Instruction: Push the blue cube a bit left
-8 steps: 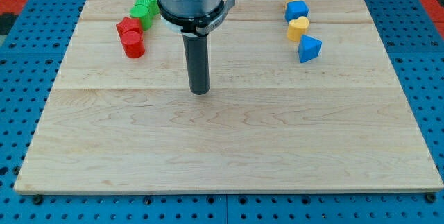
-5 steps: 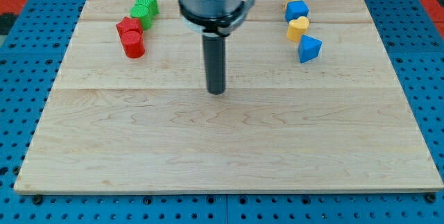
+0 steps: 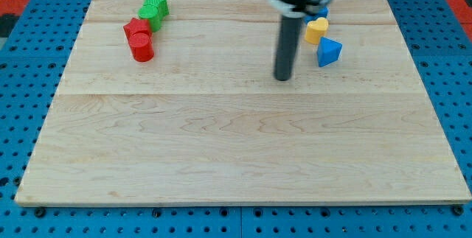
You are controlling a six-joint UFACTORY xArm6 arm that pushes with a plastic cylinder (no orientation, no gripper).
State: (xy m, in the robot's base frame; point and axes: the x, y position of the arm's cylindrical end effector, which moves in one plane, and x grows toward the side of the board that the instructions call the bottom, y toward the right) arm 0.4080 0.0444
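Down on the wooden board point(image 3: 221, 149), ringed by blue pegboard point(image 3: 22, 83), my tip point(image 3: 282, 78) moves, touching no block.

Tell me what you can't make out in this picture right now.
- Blue cube, camera view: mostly hidden behind the arm's housing; only a sliver shows.
- The topmost yellow block of that column: fully hidden by the housing.
- Whether my tip touches the board: cannot tell.
- The arm above the housing: cut off by the view's top.

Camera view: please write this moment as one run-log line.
tip: on board, left of blue wedge-like block, apart | blue cube: mostly hidden behind arm | contact: none seen | push: not started
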